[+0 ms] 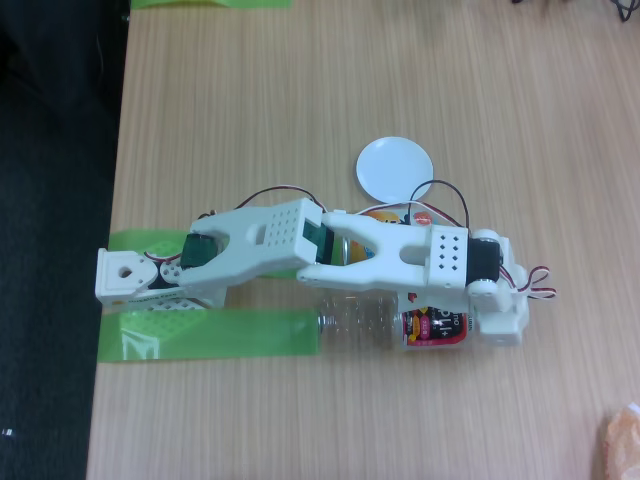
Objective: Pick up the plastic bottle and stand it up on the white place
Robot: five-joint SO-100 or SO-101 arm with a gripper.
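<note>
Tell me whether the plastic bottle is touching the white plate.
Apart. In the fixed view, the plastic bottle lies on the table below the arm, while the white plate sits beyond the arm, with the other bottle between.

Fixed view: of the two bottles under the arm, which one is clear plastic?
The clear plastic bottle lying along the arm's lower edge; the orange bottle peeks out above the arm.

Plastic bottle (432,328) label — print there, little of it legible.
</note>
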